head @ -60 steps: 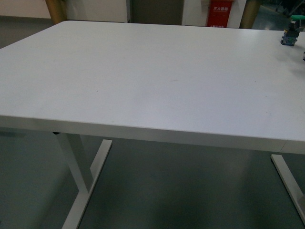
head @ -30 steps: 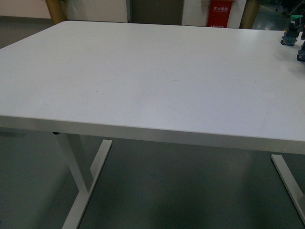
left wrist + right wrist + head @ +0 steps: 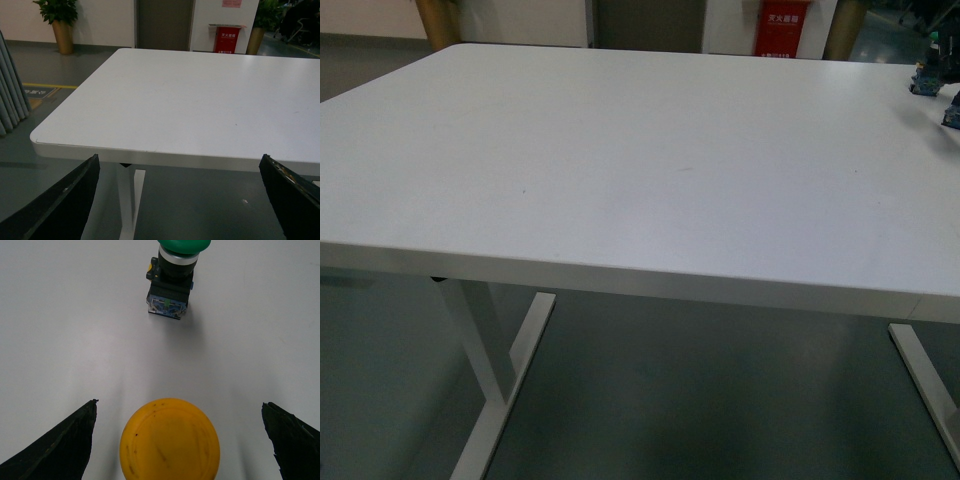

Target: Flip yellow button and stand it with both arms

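The yellow button shows in the right wrist view as a round yellow-orange cap facing the camera; its body is hidden under the cap. It sits on the white table between the fingers of my right gripper, which is open and not touching it. My left gripper is open and empty, its black fingers spread in front of the table's near edge, over the floor. In the front view a small dark-and-blue piece shows at the right edge; I cannot tell what it is.
A similar switch with a green cap lies on the table just beyond the yellow one; it also shows at the far right in the front view. The white table has a near edge and a corner close to the left gripper.
In the front view the dark-and-blue piece has come further into view at the right edge, next to the green-capped switch. The table has not changed.
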You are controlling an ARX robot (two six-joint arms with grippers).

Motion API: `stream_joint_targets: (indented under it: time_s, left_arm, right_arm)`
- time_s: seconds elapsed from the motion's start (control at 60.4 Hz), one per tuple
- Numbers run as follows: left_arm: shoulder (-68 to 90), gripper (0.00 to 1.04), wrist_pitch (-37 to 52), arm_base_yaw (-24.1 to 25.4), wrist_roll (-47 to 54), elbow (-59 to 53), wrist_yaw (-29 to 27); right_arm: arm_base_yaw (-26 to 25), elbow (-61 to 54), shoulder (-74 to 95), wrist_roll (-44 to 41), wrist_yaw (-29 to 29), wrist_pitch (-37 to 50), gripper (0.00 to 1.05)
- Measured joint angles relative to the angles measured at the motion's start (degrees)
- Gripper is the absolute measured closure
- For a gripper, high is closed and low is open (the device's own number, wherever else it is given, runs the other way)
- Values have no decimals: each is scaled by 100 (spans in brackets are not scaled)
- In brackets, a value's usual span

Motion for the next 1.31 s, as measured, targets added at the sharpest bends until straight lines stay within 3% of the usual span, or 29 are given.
stream_joint_targets:
  time_s: [0.348, 0.745, 0.976, 1.125, 1.192, 1.274, 1.307]
  left_arm:
    - [0, 6, 0, 0, 0, 0, 0]
    - [0, 6, 0, 0, 0, 0, 0]
    - [0, 6, 0, 0, 0, 0, 2]
    - [0, 6, 0, 0, 0, 0, 0]
    - [0, 6, 0, 0, 0, 0, 0]
    - [0, 6, 0, 0, 0, 0, 0]
    - [0, 6, 0, 0, 0, 0, 0]
  right_arm:
    - [-20, -745, -824, 109, -721, 431, 7]
    - [-356, -3510, -3919, 656, -2337, 1189, 7]
    - [-573, -5163, -5980, 1180, -3309, 1080, 7]
    - [-538, -6102, -7274, 1683, -3630, 861, 7]
    - [-402, -6478, -7788, 1843, -3432, 881, 8]
    - [87, -7305, -8553, 1318, -1676, 1838, 24]
    - [227, -7580, -8828, 1193, -1309, 1980, 29]
